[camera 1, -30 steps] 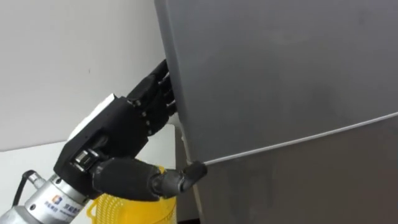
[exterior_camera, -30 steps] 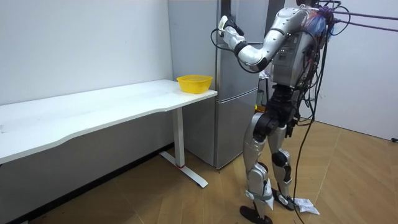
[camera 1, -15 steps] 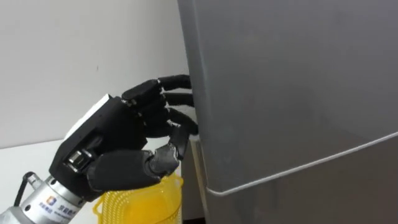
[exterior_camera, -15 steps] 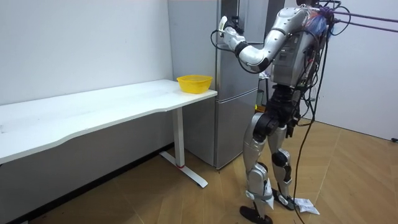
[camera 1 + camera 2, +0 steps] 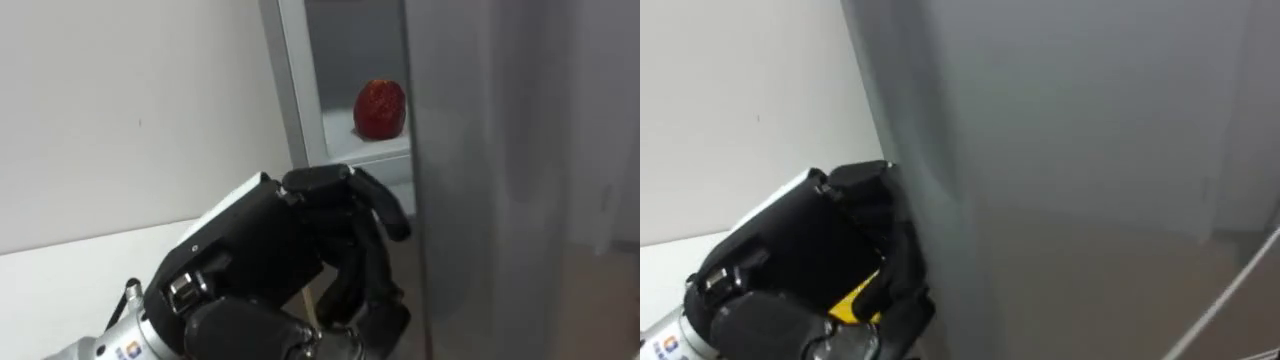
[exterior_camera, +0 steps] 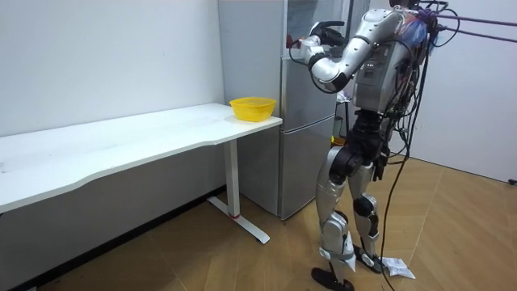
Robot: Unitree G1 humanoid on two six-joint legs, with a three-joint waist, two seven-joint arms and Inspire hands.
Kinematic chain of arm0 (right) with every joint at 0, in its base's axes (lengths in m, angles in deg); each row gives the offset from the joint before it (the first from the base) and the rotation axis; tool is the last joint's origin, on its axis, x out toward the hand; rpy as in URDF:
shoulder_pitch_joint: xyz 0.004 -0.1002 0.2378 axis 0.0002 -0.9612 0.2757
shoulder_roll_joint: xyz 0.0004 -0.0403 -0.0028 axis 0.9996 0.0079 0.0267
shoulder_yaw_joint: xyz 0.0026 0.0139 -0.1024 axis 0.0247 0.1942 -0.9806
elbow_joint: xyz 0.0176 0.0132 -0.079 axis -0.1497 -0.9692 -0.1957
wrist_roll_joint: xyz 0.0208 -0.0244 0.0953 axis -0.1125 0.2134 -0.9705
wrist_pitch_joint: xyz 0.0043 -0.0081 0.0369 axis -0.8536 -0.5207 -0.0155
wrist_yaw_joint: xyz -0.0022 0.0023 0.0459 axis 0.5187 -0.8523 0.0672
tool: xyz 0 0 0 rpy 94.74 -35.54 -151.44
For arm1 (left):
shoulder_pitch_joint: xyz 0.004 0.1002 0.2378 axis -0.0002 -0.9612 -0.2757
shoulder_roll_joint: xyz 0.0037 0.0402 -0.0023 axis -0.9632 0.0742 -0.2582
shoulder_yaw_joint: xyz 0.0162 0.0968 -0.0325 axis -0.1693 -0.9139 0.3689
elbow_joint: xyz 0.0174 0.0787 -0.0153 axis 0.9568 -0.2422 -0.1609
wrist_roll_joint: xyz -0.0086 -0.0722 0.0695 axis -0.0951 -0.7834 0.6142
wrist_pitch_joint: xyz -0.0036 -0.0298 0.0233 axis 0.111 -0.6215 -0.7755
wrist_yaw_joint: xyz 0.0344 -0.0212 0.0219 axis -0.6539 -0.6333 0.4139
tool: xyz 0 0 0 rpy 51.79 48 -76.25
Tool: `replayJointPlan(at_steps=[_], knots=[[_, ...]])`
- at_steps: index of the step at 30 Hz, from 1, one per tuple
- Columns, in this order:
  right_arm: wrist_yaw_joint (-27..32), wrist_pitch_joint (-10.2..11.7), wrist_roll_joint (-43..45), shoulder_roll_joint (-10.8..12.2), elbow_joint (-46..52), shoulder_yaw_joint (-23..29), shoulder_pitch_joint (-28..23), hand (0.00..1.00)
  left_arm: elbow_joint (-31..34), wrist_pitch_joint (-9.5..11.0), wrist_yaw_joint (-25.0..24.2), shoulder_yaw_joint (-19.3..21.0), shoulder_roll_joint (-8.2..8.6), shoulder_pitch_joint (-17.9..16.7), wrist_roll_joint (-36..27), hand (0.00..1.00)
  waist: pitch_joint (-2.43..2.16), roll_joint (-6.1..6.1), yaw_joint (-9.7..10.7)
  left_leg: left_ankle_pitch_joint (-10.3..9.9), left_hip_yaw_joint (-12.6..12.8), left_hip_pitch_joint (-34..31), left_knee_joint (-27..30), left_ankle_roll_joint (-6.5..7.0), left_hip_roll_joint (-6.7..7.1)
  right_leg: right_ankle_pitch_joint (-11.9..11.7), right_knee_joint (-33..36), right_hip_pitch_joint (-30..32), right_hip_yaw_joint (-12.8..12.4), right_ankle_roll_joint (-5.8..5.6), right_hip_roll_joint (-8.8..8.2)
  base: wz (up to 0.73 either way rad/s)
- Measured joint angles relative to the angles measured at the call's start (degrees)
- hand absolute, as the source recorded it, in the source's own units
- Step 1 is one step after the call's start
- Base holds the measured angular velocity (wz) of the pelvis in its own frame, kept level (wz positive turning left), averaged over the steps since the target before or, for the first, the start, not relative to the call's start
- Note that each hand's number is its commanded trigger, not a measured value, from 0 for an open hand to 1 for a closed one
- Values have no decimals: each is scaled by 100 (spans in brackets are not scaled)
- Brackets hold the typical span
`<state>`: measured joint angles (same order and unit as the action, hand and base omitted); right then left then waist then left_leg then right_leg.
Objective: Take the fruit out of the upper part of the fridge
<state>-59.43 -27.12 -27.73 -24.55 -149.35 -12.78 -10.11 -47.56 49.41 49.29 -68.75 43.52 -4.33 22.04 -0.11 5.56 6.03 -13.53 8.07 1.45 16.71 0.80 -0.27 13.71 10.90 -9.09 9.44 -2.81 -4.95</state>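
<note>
Curling round the free edge of the grey upper fridge door [image 5: 520, 180], the robot's black left hand [image 5: 270, 260] grips it, fingers [image 5: 375, 205] bent over the rim and thumb tucked low. The door stands ajar. Inside the compartment a red, dimpled round fruit [image 5: 380, 108] sits on a pale shelf [image 5: 340, 150], above and beyond the hand, untouched. In the room view the robot stands upright before the fridge, with a yellow plastic bowl [image 6: 252, 107] on the long white table [image 6: 121, 141] beside it.
</note>
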Motion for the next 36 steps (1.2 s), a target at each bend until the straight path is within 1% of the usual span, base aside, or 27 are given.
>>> replayJointPlan(at_steps=[3, 6, 7, 8, 9, 10, 11, 14, 19, 23, 27, 31, 33, 35, 36], knots=[[-11, 2, -8, -1, 0, 2, 14, 0, 0, 1, -50, -127, 5, 92, 0, 0, 3, -4, 8, 0, 14, 11, -2, 0, 0, -1, -6, -1, -8, 1, -3, 0], [-31, 3, -3, -2, 3, 2, 44, 0, 1, 1, -206, -296, 8, 199, 0, 0, 6, -9, 24, 0, 21, 7, -2, 0, 1, -1, -22, 2, -8, 1, -4, 0], [-38, 4, 3, -5, 2, 1, 46, 0, 1, 1, -254, -383, 13, 291, 5, 0, 7, -12, 37, 0, 25, 9, 0, 0, 0, 0, -23, 2, -15, 1, -3, 0], [-52, 4, 5, -11, 0, 1, 55, 0, 1, 1, -291, -483, 45, 400, 6, 0, 9, -15, 35, 0, 34, 12, 1, 0, 1, 0, -21, 2, -28, 1, -3, -3], [-55, 6, 10, -15, 1, 1, 66, 0, 0, 1, -328, -520, 67, 443, 6, 0, 10, -17, 42, 0, 45, 16, 1, 0, 0, 0, -21, 1, -39, 1, -3, -6], [-56, 22, 21, -24, 1, -2, 82, 0, -3, 1, -368, -572, 124, 491, 6, 0, 12, -20, 53, 0, 61, 23, 1, 0, -1, 0, -18, 0, -61, 1, -4, -6], [-54, 54, 26, -33, 1, -3, 86, 0, -3, 1, -403, -593, 186, 499, 6, 0, 16, -26, 66, 0, 69, 25, 1, 0, -1, -1, -18, 1, -73, 1, -4, -5], [-53, 60, 25, -34, 1, -15, 102, 0, -2, 1, -527, -697, 281, 510, 6, 0, 30, -47, 137, 0, 75, 26, 1, 0, -2, -1, -17, 2, -78, 1, -3, 0], [-53, 58, 24, -36, -2, -39, 96, 0, -2, 1, -649, -727, 313, 510, 6, 0, 35, -56, 164, 0, 122, 40, 4, 1, -9, -1, -15, 10, -140, 1, 1, -4], [-49, 60, -15, -37, 0, -47, 103, 0, -6, 1, -631, -750, 388, 517, 5, 0, 37, -73, 169, 0, 126, 38, 13, 1, -10, 0, -16, 16, -148, 0, 0, 0], [-37, 78, -23, -65, -13, -165, 193, 0, -6, 9, -517, -857, 388, 561, 6, 0, 37, -77, 165, 1, 136, 16, 14, 3, -13, 2, -25, 55, -157, -2, 1, 0], [-50, 186, -2, -61, -11, -166, 264, 0, -4, 15, -450, -901, 400, 637, 7, 0, 34, -72, 176, 1, 128, -42, 30, 3, -16, 1, -12, 98, -152, -1, 5, 0], [-47, 184, -6, -58, -11, -171, 286, 0, -3, 21, -375, -918, 434, 681, 6, 0, 32, -69, 179, 1, 131, -62, 30, 3, -15, 0, -10, 104, -152, -1, 6, 0], [-45, 190, 4, -47, -10, -213, 295, 0, 2, 44, -304, -1038, 520, 703, 9, 0, 30, -69, 179, 1, 131, -76, 18, 3, -12, 0, -11, 121, -156, -1, 6, 0], [-46, 197, 4, -39, -11, -213, 297, 0, 2, 60, -282, -1093, 531, 703, 9, 0, 29, -69, 180, 1, 130, -75, 6, 2, -11, 0, -11, 126, -157, -1, 6, 0]])
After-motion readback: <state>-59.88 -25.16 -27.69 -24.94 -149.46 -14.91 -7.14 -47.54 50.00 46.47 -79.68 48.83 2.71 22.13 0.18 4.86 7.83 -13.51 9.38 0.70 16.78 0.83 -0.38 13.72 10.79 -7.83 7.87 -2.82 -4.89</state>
